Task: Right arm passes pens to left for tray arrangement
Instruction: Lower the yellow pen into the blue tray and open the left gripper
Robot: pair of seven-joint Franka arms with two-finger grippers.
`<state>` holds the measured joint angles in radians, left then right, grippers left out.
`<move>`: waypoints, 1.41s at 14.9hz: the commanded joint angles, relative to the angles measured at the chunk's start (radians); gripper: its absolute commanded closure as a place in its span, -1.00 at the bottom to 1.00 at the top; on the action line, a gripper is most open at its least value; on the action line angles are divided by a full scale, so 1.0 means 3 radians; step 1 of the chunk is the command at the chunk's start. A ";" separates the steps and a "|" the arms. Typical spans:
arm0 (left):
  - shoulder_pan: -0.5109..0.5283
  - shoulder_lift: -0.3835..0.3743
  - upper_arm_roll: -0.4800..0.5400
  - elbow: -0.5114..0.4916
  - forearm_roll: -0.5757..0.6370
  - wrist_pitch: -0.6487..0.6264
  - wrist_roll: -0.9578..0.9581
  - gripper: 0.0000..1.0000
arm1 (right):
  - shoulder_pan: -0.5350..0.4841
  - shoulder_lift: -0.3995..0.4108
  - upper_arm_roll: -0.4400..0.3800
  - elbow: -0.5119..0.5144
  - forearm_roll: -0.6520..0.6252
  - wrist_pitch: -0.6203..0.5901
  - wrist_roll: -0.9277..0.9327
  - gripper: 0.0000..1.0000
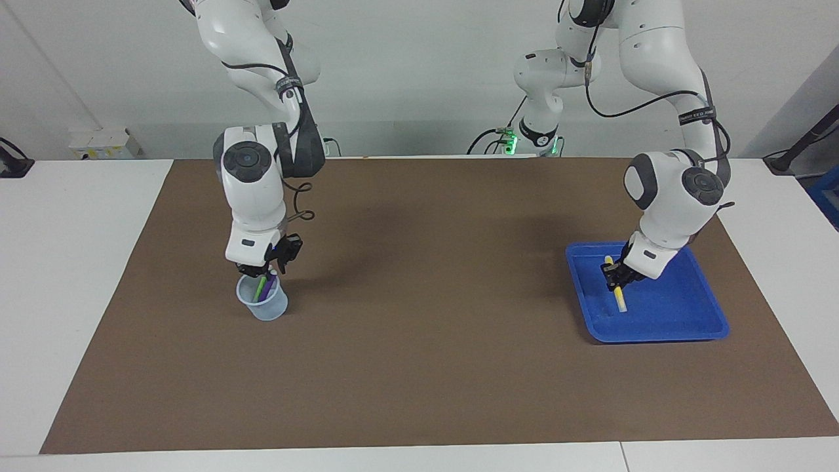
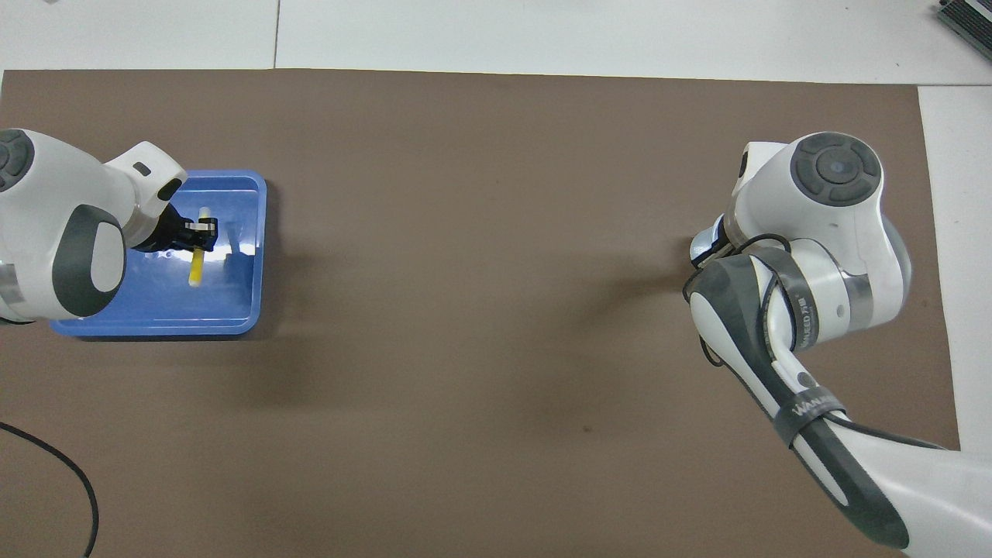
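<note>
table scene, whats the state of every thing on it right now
yellow pen: in the left tool's grip, low in the tray
left tool: shut on the yellow pen
blue tray: flat on the mat, no other pen in it
cup: upright, holding the green and purple pens
right tool: over the cup

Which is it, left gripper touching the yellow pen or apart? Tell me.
Touching. In the facing view the left gripper is shut on the yellow pen over the tray; the overhead view shows the same.
</note>
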<state>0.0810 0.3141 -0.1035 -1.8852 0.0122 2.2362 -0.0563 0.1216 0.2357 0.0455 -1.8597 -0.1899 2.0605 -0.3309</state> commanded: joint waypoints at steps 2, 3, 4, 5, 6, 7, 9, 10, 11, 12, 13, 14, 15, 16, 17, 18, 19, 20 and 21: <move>-0.0112 0.0108 0.0023 0.0015 0.0026 0.0226 0.0019 1.00 | -0.0053 -0.0044 0.0022 -0.0075 -0.0108 0.0075 -0.0063 0.48; -0.0117 0.0139 0.0023 0.0015 0.0026 0.0231 0.0019 1.00 | -0.0053 -0.0044 0.0022 -0.0075 -0.0129 0.0075 -0.0063 0.49; -0.0127 0.0149 0.0028 0.0015 0.0026 0.0231 0.0019 1.00 | -0.0058 -0.0044 0.0022 -0.0070 -0.0134 0.0075 -0.0063 0.57; -0.0127 0.0144 0.0028 -0.0035 0.0026 0.0247 0.0019 1.00 | -0.0058 -0.0044 0.0022 -0.0065 -0.0134 0.0070 -0.0063 0.67; -0.0127 0.0144 0.0033 -0.0071 0.0031 0.0277 0.0019 1.00 | -0.0058 -0.0039 0.0022 -0.0055 -0.0134 0.0055 -0.0068 0.78; -0.0122 0.0139 0.0033 -0.0102 0.0031 0.0298 0.0019 1.00 | -0.0063 -0.0034 0.0022 -0.0029 -0.0139 0.0035 -0.0068 0.88; -0.0112 0.0134 0.0033 -0.0148 0.0031 0.0318 0.0029 1.00 | -0.0063 -0.0034 0.0022 0.0002 -0.0134 -0.0001 -0.0068 1.00; -0.0117 0.0134 0.0033 -0.0164 0.0031 0.0328 0.0024 1.00 | -0.0068 -0.0039 0.0022 0.0027 -0.0134 -0.0042 -0.0073 1.00; -0.0122 0.0134 0.0033 -0.0169 0.0031 0.0328 0.0024 1.00 | -0.0073 -0.0044 0.0022 0.0068 -0.0134 -0.0093 -0.0093 1.00; -0.0122 0.0134 0.0033 -0.0179 0.0031 0.0328 0.0024 1.00 | -0.0078 -0.0054 0.0022 0.0129 -0.0124 -0.0179 -0.0129 1.00; -0.0117 0.0134 0.0033 -0.0189 0.0031 0.0328 0.0019 1.00 | -0.0083 -0.0070 0.0027 0.0200 -0.0109 -0.0281 -0.0154 1.00; -0.0117 0.0129 0.0033 -0.0189 0.0031 0.0318 0.0019 0.62 | -0.0098 -0.0105 0.0022 0.0257 -0.0083 -0.0363 -0.0200 1.00; -0.0117 0.0129 0.0033 -0.0189 0.0031 0.0308 0.0019 0.55 | -0.0129 -0.0141 0.0027 0.0278 -0.0073 -0.0415 -0.0241 1.00; -0.0117 0.0129 0.0033 -0.0189 0.0031 0.0308 0.0019 0.38 | -0.0160 -0.0202 0.0027 0.0283 -0.0052 -0.0461 -0.0272 1.00; -0.0117 0.0129 0.0033 -0.0199 0.0031 0.0313 0.0019 0.29 | -0.0175 -0.0253 0.0027 0.0283 0.0004 -0.0487 -0.0303 1.00; -0.0117 0.0124 0.0033 -0.0210 0.0031 0.0318 0.0019 0.16 | -0.0201 -0.0304 0.0027 0.0293 0.0080 -0.0533 -0.0344 1.00; -0.0117 0.0124 0.0038 -0.0210 0.0031 0.0313 0.0019 0.16 | -0.0226 -0.0340 0.0022 0.0329 0.0142 -0.0594 -0.0369 1.00; -0.0112 0.0124 0.0033 -0.0205 0.0031 0.0303 0.0019 0.16 | -0.0247 -0.0371 0.0022 0.0395 0.0193 -0.0685 -0.0380 1.00; -0.0117 0.0124 0.0038 -0.0179 0.0031 0.0273 0.0019 0.16 | -0.0247 -0.0377 0.0022 0.0497 0.0244 -0.0813 -0.0380 1.00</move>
<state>0.0522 0.3597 -0.1015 -1.9311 0.0122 2.3150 -0.0562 0.0663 0.1384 0.0433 -1.7522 -0.1606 1.8770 -0.4128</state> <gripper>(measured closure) 0.573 0.819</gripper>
